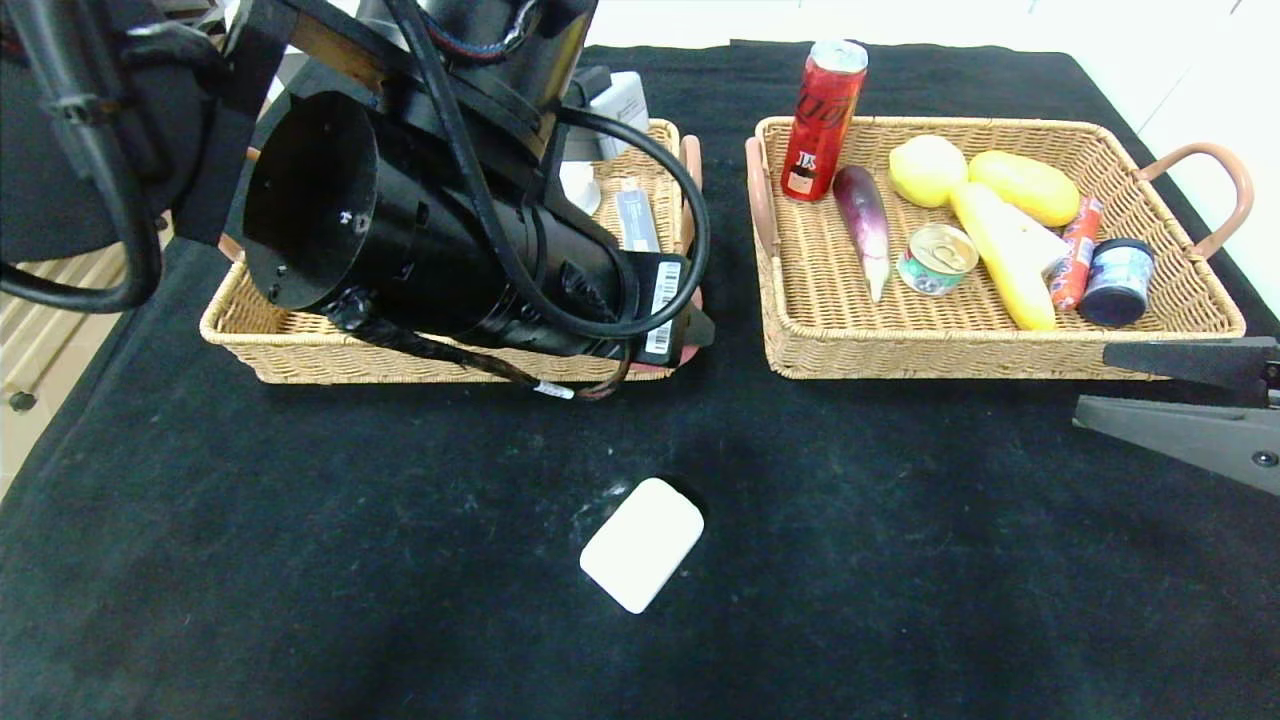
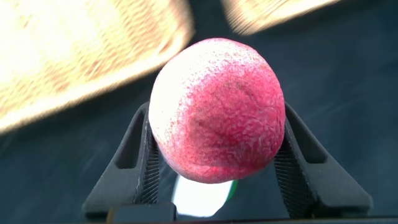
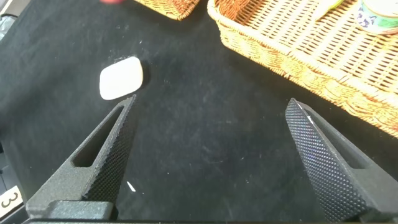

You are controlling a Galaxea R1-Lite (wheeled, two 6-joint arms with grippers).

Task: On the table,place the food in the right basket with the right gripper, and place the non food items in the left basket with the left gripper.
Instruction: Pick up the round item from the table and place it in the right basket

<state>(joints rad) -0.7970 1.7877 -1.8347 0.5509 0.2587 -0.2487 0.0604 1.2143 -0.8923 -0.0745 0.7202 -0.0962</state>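
On red can: "JK" legible.

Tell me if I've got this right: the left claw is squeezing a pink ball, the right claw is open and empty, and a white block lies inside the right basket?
Not quite. The white block lies on the black table, in front of both baskets, as the head view shows. The rest holds: the left gripper clamps the pink ball, and the right gripper is open and empty.
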